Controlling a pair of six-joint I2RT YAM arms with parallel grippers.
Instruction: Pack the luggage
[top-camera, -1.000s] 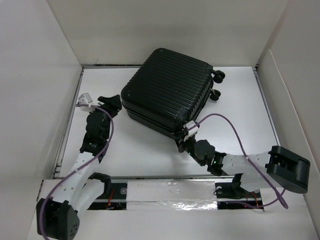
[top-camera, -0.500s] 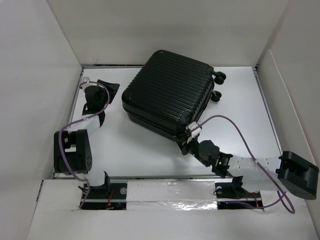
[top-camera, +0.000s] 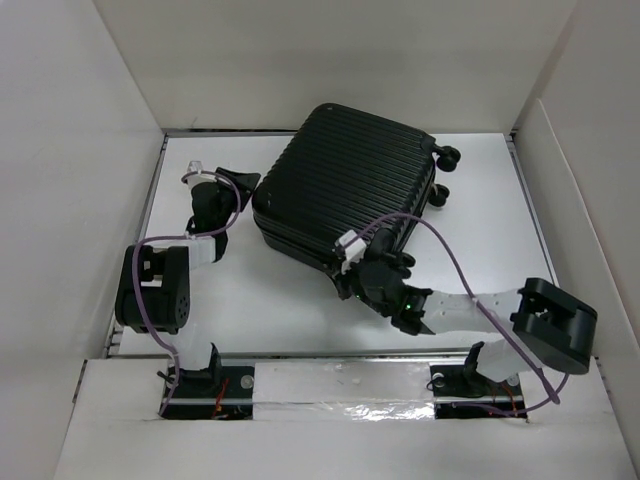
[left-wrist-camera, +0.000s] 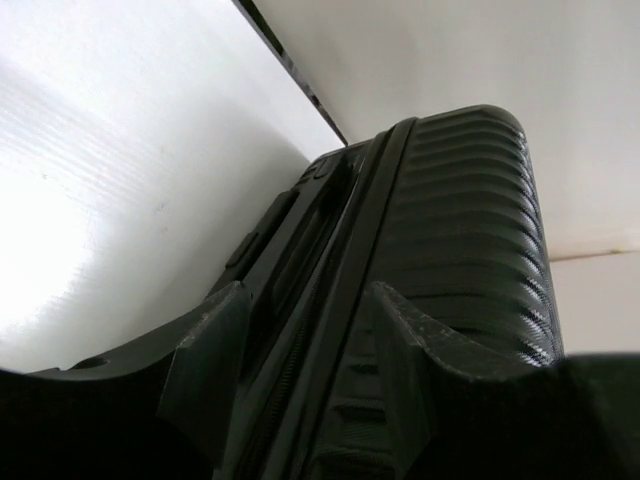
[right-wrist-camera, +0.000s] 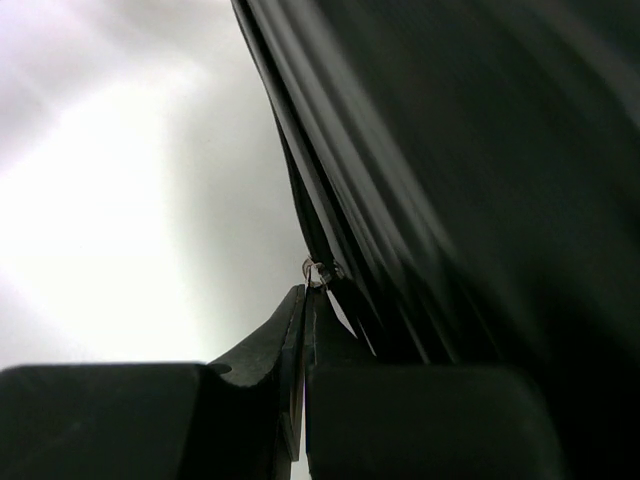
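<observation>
The black ribbed luggage (top-camera: 345, 185) lies flat and closed on the white table, wheels (top-camera: 447, 156) at the far right. My left gripper (top-camera: 240, 185) is open at the luggage's left corner; in the left wrist view its fingers (left-wrist-camera: 310, 295) straddle the zip seam of the shell (left-wrist-camera: 450, 230). My right gripper (top-camera: 350, 285) is at the near edge of the luggage. In the right wrist view its jaws (right-wrist-camera: 305, 292) are shut on a small metal zip pull (right-wrist-camera: 314, 270) at the seam of the shell (right-wrist-camera: 450, 150).
White walls (top-camera: 90, 150) enclose the table on the left, back and right. A purple cable (top-camera: 450, 260) loops from the right arm over the near right corner of the luggage. The arm bases and a rail (top-camera: 340, 385) run along the near edge.
The left arm has folded back and its gripper moved right to the luggage's left corner. The right gripper moved left along the near seam. The luggage slid slightly right and nearer.
</observation>
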